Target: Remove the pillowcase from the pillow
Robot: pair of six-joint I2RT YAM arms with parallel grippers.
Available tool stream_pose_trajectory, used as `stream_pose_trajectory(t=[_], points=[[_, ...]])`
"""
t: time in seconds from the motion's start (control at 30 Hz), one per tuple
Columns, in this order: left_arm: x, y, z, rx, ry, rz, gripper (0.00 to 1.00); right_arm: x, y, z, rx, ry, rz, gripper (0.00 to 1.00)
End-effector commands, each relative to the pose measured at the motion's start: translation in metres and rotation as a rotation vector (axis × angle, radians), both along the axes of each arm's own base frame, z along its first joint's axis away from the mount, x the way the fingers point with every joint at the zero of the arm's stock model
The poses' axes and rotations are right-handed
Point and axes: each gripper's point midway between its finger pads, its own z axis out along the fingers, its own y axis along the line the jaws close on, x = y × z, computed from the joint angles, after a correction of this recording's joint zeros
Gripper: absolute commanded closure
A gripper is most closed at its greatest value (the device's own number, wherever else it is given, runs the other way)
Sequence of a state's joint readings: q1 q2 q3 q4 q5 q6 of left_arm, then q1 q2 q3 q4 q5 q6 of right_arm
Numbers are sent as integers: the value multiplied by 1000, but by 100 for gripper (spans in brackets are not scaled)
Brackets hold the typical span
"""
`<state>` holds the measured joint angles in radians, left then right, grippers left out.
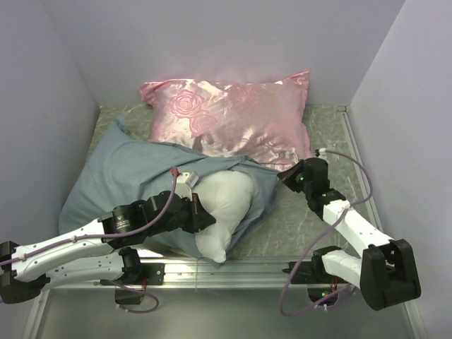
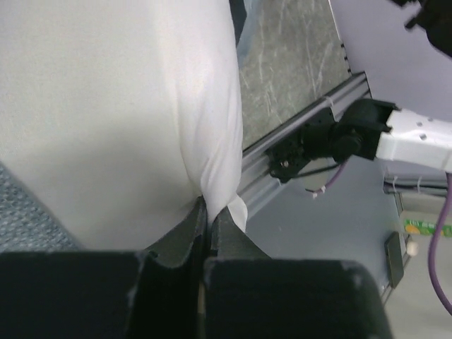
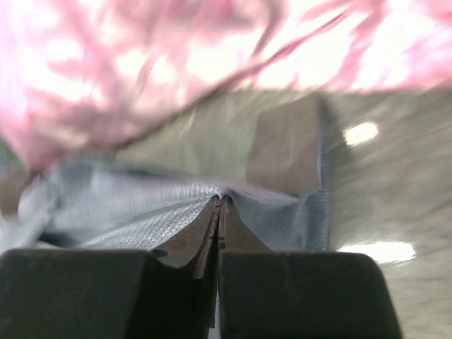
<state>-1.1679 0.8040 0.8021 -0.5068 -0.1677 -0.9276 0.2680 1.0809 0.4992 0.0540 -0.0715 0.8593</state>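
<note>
On the table (image 1: 282, 227), from the overhead camera, I am seeing the pillowcase (image 1: 127, 173) lying grey-blue face up across the left and middle. The pillow (image 1: 224, 201) is bulging white out of its open mouth toward the near rail. The left gripper (image 1: 205, 213) is sitting against the left side of that exposed white bulge. The right gripper (image 1: 284, 178) is sitting at the cover's right edge, just below the pink rose-patterned pillow (image 1: 233, 113) that is lying along the back.

From the left wrist camera, the left gripper (image 2: 206, 212) is pinching: both fingers are pressing together on a pulled-up fold of the pillow (image 2: 106, 106), and the white cloth is creasing down into the tips. A strip of pillowcase (image 2: 28, 219) weave is showing at lower left, beside the fingers but not between them. The right arm (image 2: 417, 138) is showing past the rail.

From the right wrist camera, much is blurring. The right gripper (image 3: 220, 205) is clamping its tips onto a raised ridge of the pillowcase (image 3: 134, 212), and grey-blue cloth is spreading to both sides of the fingers. A darker olive-brown patch is standing just beyond the tips; I cannot tell what it is. The pink rose-patterned pillow (image 3: 141, 63) is filling the top.
</note>
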Motion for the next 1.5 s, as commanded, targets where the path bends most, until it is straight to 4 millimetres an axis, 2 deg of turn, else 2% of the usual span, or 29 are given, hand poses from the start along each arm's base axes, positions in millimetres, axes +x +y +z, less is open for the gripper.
stream_pose_trajectory(t=[0.0,0.1,0.33,0.5,0.57,0.63,0.7,0.73,0.77,0.8,0.83,0.87,0.9,0.93,0.97,1.0,1.07,1.1,1.13,1.17,1.2,1.23,1.27,1.3,1.33,1.37,1.4,1.43,1.47], points=[[-21,-7,68,-163,-57,-112,99,23,-33,17,-26,-18,-112,100],[-31,-3,83,-197,-69,-156,99,35,-47,21,-20,-13,-145,100],[-53,13,149,-353,-154,-255,99,52,-64,7,18,26,-193,100],[-55,32,198,-447,-241,-234,99,57,-63,2,44,26,-182,100],[-56,39,224,-507,-305,-238,100,56,-53,2,61,9,-147,100],[-48,42,251,-582,-373,-189,99,51,-42,-2,55,16,-124,100],[-45,43,273,-639,-421,-169,99,41,-11,-1,11,-2,-59,100],[-42,37,286,-670,-452,-165,99,38,0,1,-12,-6,-49,100],[-42,38,302,-698,-482,-163,99,29,25,2,-39,-21,-7,100],[-41,35,312,-712,-507,-167,99,24,35,-1,-38,-19,13,100],[-37,23,318,-713,-516,-173,99,21,44,-3,-31,-18,35,100],[-38,27,340,-747,-546,-170,99,17,58,-4,-19,-18,67,100],[-38,23,346,-748,-557,-175,99,16,64,-14,-29,4,85,100],[-30,9,346,-722,-558,-168,99,15,71,-17,-34,8,109,100],[-28,8,355,-731,-570,-157,100,12,74,-23,-59,22,129,100],[-24,2,354,-722,-570,-151,99,11,80,-24,-72,26,150,100],[-6,-22,332,-648,-536,-112,99,6,80,-25,-75,32,165,98],[-1,-31,319,-616,-522,-105,100,2,77,-17,-69,21,160,94],[6,-41,303,-582,-498,-92,100,0,69,-13,-80,15,135,81],[13,-52,271,-523,-465,-81,100,-7,60,-13,-93,37,110,73],[14,-53,264,-542,-449,-71,100,-13,53,3,-74,-6,92,67],[18,-61,229,-493,-414,-65,100,-19,41,4,-79,5,63,55],[20,-62,218,-491,-404,-56,100,-22,33,9,-78,-3,45,50],[21,-60,214,-516,-386,-37,100,-26,25,25,-64,-42,24,47],[23,-62,207,-526,-382,-27,99,-27,15,29,-72,-46,-1,41],[26,-64,184,-495,-362,-18,100,-30,-3,27,-102,-25,-45,39],[30,-67,177,-496,-350,-4,99,-31,-14,41,-97,-59,-77,37],[34,-69,168,-480,-341,10,100,-32,-25,44,-104,-60,-105,33],[36,-71,153,-457,-328,15,100,-32,-44,43,-110,-39,-150,33]])
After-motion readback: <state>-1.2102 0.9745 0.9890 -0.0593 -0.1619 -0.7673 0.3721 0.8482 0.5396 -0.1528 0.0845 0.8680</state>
